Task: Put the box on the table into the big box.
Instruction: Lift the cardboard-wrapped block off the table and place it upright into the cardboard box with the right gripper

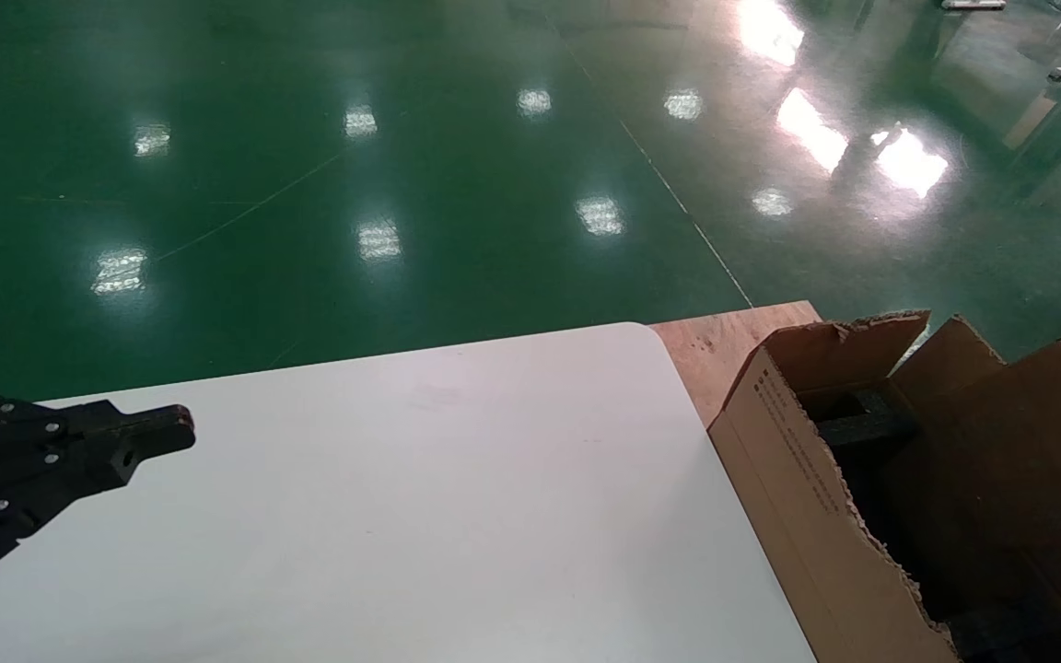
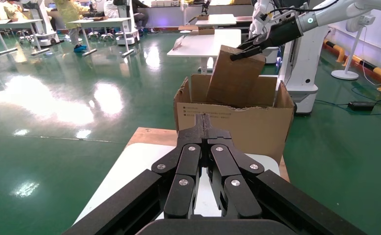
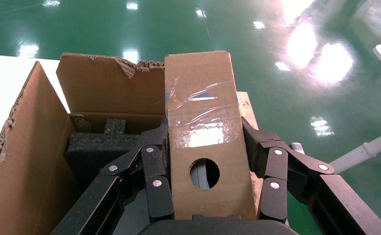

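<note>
Two claws are seen, one at work and one idle. Largest of the things is the white surface [image 1: 383, 516], smooth and matte with a rounded corner, beside which a bare plywood board [image 1: 724, 341] shows its grain. On that side stands the big box [image 1: 807, 516], a brown corrugated carton with ragged, torn flap edges and small printed text along one wall; dark foam blocks [image 3: 98, 147] lie inside it on the bottom.

Above the open carton the box [image 3: 203, 142] is held, tilted, its lower end dipping between the carton's walls while its upper end rises above the rim. It is a flat rectangular piece of brown cardboard, with one round hole in its narrow face and a strip of clear, wrinkled tape across the middle. The right claw [image 3: 208, 186] is clamped on this box, one black finger pressed against each broad side. In the left wrist view the same claw [image 2: 249, 49] is seen gripping the box's upper end.

The left claw [image 1: 157, 433] is held high over the white surface, well apart from the carton, its black fingers brought together with nothing between them.
</note>
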`<action>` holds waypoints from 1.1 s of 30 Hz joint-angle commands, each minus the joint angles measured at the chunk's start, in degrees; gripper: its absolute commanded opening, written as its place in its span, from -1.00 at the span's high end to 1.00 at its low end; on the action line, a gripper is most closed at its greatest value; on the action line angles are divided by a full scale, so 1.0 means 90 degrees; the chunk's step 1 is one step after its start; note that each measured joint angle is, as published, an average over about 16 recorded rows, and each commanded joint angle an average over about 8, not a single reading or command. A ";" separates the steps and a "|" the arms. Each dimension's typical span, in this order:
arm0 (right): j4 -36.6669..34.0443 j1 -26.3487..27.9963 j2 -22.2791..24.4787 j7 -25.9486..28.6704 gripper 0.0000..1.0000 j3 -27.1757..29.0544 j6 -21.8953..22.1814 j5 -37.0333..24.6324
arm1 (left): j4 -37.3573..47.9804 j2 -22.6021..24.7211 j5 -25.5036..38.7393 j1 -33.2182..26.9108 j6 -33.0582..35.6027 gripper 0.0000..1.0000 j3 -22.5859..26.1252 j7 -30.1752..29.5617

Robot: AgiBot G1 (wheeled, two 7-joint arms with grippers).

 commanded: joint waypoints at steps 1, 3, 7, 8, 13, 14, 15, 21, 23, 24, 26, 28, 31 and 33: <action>-0.0005 0.0022 0.0009 0.0000 1.00 -0.0046 0.0024 0.0000 | 0.0000 0.0000 0.0000 0.0000 0.0000 1.00 0.0000 0.0000; -0.0017 0.0030 -0.0002 -0.0017 1.00 -0.0074 0.0023 -0.0001 | 0.0000 0.0000 0.0000 0.0000 0.0000 1.00 0.0000 0.0000; -0.0017 0.0036 -0.0048 -0.0066 1.00 -0.0103 -0.0004 -0.0003 | 0.0001 0.0000 0.0000 0.0001 -0.0001 1.00 0.0000 0.0000; -0.0016 0.0040 -0.0055 -0.0074 1.00 -0.0104 -0.0006 -0.0002 | 0.0001 0.0000 0.0000 0.0001 -0.0001 1.00 0.0000 0.0000; -0.0010 0.0044 -0.0072 -0.0078 1.00 -0.0101 -0.0016 0.0002 | 0.0002 -0.0001 0.0000 0.0002 -0.0002 1.00 0.0000 0.0000; -0.0010 0.0042 -0.0071 -0.0075 1.00 -0.0100 -0.0017 0.0002 | 0.0002 -0.0001 0.0000 0.0001 -0.0002 1.00 0.0000 0.0000; -0.0011 0.0039 -0.0067 -0.0070 1.00 -0.0097 -0.0018 0.0001 | 0.0002 0.0000 0.0000 0.0001 -0.0002 1.00 0.0000 0.0000; -0.0014 0.0059 -0.0039 -0.0013 1.00 -0.0123 -0.0014 0.0049 | 0.0002 -0.0001 0.0000 0.0001 -0.0002 1.00 0.0000 0.0000; -0.0018 0.0097 -0.0016 0.0047 1.00 -0.0171 0.0009 0.0103 | 0.0002 -0.0001 0.0000 0.0001 -0.0002 1.00 0.0000 0.0000; -0.0025 0.0119 -0.0001 0.0085 1.00 -0.0201 0.0027 0.0132 | 0.0002 -0.0001 0.0000 0.0001 -0.0002 1.00 0.0000 0.0000; -0.0047 0.0165 0.0031 0.0167 1.00 -0.0261 0.0078 0.0186 | 0.0002 -0.0001 0.0000 0.0001 -0.0002 1.00 0.0000 0.0001; -0.0091 0.0201 0.0065 0.0246 1.00 -0.0302 0.0144 0.0222 | 0.0002 -0.0001 0.0000 0.0001 -0.0002 1.00 0.0000 0.0001; -0.0181 0.0207 0.0105 0.0325 1.00 -0.0288 0.0237 0.0226 | 0.0002 -0.0001 -0.0001 0.0001 -0.0002 1.00 0.0000 0.0001; -0.0253 0.0186 0.0135 0.0360 1.00 -0.0239 0.0280 0.0217 | 0.0002 -0.0001 -0.0001 0.0001 -0.0002 1.00 0.0000 0.0001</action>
